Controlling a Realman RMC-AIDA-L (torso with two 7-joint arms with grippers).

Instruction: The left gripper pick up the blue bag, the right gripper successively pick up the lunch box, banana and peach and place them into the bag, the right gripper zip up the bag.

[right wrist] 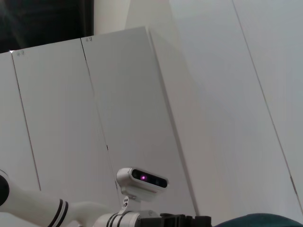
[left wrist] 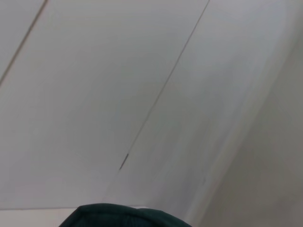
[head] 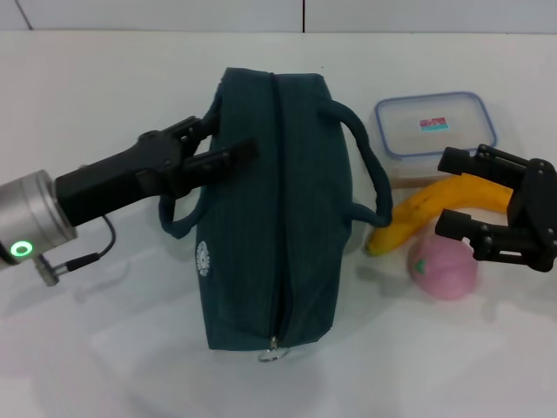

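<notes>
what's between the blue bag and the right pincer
In the head view, the banana and the peach lie between the blue bag and the open right pincer.

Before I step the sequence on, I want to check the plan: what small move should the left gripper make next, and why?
Probably close the left gripper on the near cord handle of the blue bag. It is open at that handle, and the bag stands upright with its zipper shut. The right gripper waits open over the banana, beside the peach and lunch box.
</notes>
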